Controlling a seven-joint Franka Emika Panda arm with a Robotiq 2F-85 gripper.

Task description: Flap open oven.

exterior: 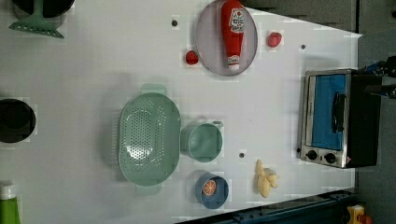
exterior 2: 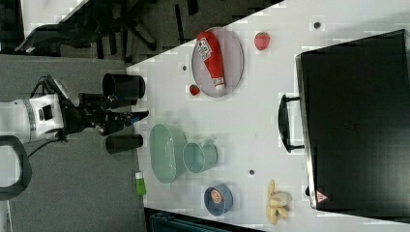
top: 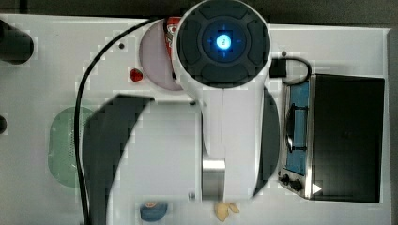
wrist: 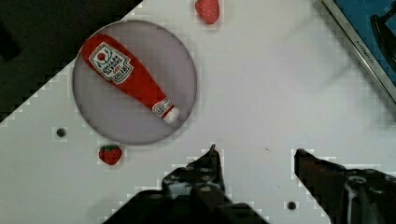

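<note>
Oven (exterior: 338,116): small toaster type, black box top, silver front, blue-tinted glass door with dark bar handle (exterior: 337,112), two black knobs (exterior: 321,156); door closed; stands at the left view's right edge of the white table (exterior: 93,70). Gripper (wrist: 254,156): fingers spread wide apart, holding nothing, above bare table between a plate (wrist: 135,84) with a ketchup bottle (wrist: 128,74) and the oven.

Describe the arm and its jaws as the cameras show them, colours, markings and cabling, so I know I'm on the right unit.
The arm has glossy white shells with dark grey joints and a silver metal band. Its top cap is a dark grey disc with a glowing blue light at the centre. A black cable runs alongside it. The gripper is black, with two pointed black jaws and small screws on the body.
</note>
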